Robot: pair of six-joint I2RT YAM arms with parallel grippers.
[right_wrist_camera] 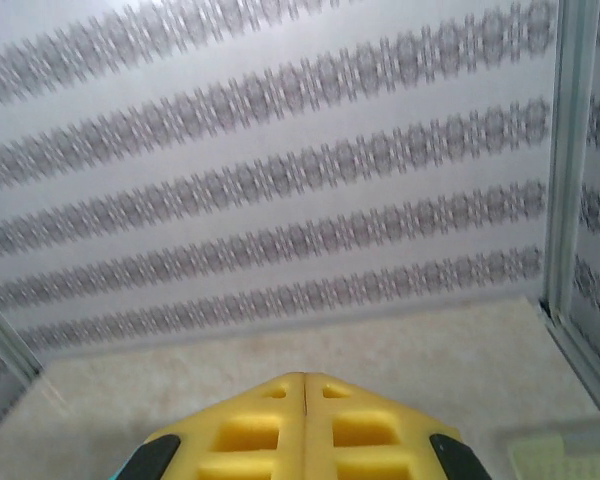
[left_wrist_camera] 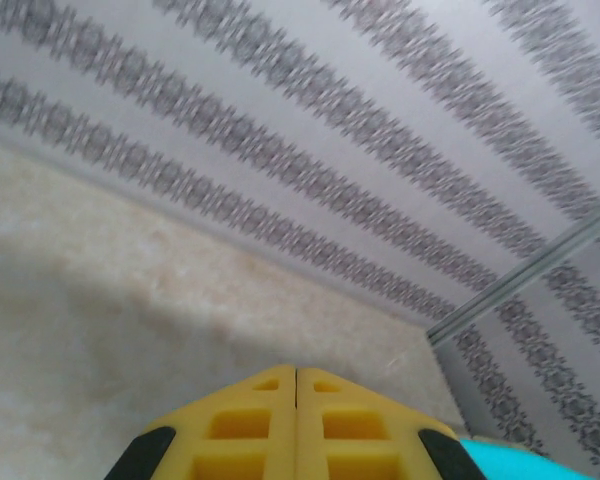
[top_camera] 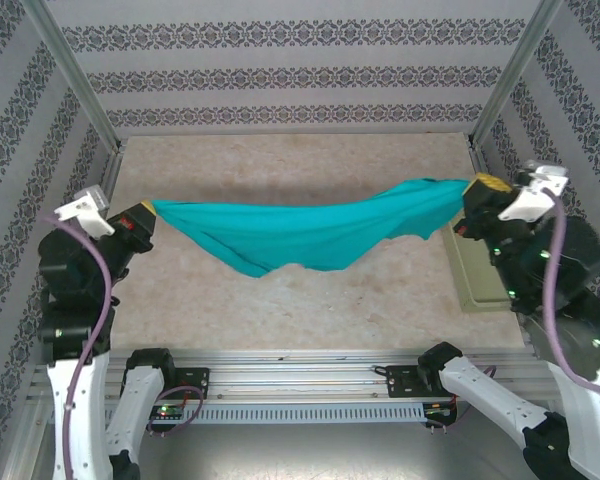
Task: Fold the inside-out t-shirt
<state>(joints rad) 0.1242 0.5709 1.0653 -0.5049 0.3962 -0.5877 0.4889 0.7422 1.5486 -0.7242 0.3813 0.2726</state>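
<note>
The inside-out t-shirt (top_camera: 310,235) is a teal-green cloth stretched in a sagging band across the table, hanging between both arms. My left gripper (top_camera: 150,210) is shut on its left end. My right gripper (top_camera: 472,190) is shut on its right end, which is bunched together. In the left wrist view the yellow fingers (left_wrist_camera: 250,425) of the left gripper (left_wrist_camera: 296,370) are pressed together, with a sliver of the t-shirt (left_wrist_camera: 515,462) at the lower right. The right gripper (right_wrist_camera: 305,377) also has its yellow fingers (right_wrist_camera: 370,430) closed tight. The pinched cloth itself is hidden under the fingers.
A pale yellow-green basket (top_camera: 475,270) lies at the table's right edge, under the right arm; its corner (right_wrist_camera: 560,455) appears in the right wrist view. Patterned walls and metal posts (top_camera: 75,80) enclose the beige table (top_camera: 280,170) on three sides.
</note>
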